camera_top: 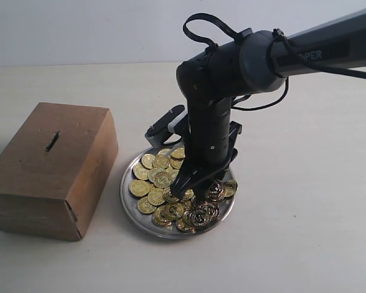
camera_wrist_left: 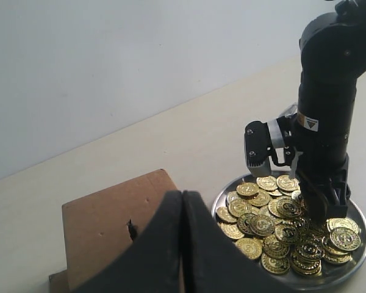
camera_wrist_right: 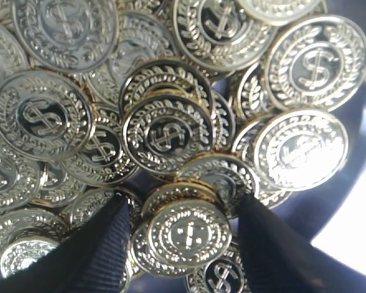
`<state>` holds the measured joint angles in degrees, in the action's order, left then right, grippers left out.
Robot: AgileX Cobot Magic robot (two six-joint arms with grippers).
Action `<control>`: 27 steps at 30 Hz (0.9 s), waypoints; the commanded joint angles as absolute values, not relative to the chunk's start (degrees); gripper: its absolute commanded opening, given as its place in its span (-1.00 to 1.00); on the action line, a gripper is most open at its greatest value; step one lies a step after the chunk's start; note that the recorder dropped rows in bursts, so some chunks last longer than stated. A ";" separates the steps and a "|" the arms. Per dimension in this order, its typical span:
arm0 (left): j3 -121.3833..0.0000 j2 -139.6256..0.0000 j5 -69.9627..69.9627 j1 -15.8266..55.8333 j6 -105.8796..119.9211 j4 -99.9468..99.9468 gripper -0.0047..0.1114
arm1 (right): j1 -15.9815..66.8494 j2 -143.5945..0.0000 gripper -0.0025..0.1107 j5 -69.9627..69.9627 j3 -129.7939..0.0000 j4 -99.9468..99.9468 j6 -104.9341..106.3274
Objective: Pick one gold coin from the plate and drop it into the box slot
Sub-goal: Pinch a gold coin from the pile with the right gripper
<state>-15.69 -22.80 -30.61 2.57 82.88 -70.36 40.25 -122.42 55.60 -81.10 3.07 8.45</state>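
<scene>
Dozens of gold coins (camera_top: 161, 180) are lying heaped and overlapping in the plate (camera_top: 127, 201). The right gripper (camera_top: 192, 190) is reaching down into the heap near the plate's middle, with its jaws standing wide. In the right wrist view, the fingers (camera_wrist_right: 104, 244) are straddling one coin (camera_wrist_right: 189, 232) that is resting flat on others. No grip on it is showing yet.

The left gripper (camera_wrist_left: 182, 244) is hanging well apart from the plate, toward the box (camera_top: 43, 165). Its jaws are pressed together and it is holding nothing. The box is standing just beside the plate, and the slot (camera_top: 52, 141) is lying open in its top face.

Hazards likely from this position:

- Double pick. The target coin is sitting on a stack, so closing jaws are likely to catch the coin beneath it as well.
- Slip. The coin is lying flat and offering only a thin edge, so a shallow pinch risks it tilting and dropping during the lift.
- Scatter. Fingertips pushing into the heap risk shoving neighbouring coins toward the plate's rim or over it.
- Plate shift. Downward pressure away from the plate's middle risks tipping or sliding the plate.
- Slot miss. A coin carried tilted is likely to strike the box face instead of entering.
</scene>
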 commanded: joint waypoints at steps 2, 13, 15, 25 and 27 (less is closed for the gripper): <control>-15.99 -23.12 -30.68 2.93 82.83 -71.04 -0.92 | 40.19 -122.59 -0.05 56.01 -80.96 3.48 8.30; -15.99 -23.12 -30.68 2.93 82.83 -71.04 -0.92 | 40.19 -122.59 -0.25 56.00 -80.96 3.73 8.30; -15.99 -23.12 -30.68 2.93 82.83 -71.04 -0.92 | 40.19 -122.59 -0.25 56.00 -80.96 3.73 8.30; -15.99 -23.12 -30.68 2.93 82.83 -71.04 -0.92 | 40.19 -122.59 -0.29 56.00 -80.96 3.73 8.41; -15.99 -23.12 -30.68 2.93 82.83 -71.04 -0.92 | 40.19 -122.49 -0.34 56.00 -80.96 3.73 8.41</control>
